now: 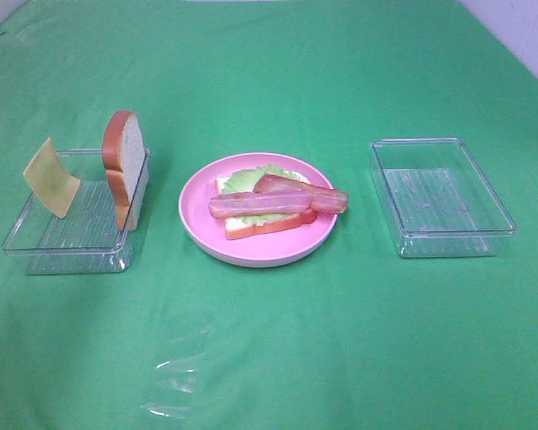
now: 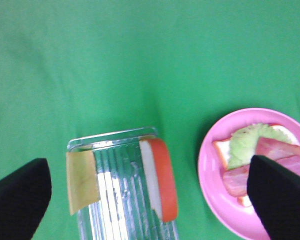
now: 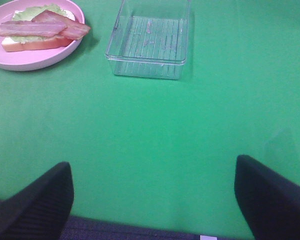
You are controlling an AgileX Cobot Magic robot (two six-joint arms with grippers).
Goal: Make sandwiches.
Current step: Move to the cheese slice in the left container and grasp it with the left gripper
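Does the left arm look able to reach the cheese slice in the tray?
Probably yes: the left gripper is open, facing the tray, and the cheese slice leans uncovered, apart from the bread slice.

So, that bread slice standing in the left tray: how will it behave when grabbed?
The bread slice stands on edge at the tray wall, so a sideways nudge would probably topple it. It keeps its flat shape upright, so it is likely stiff rather than floppy.
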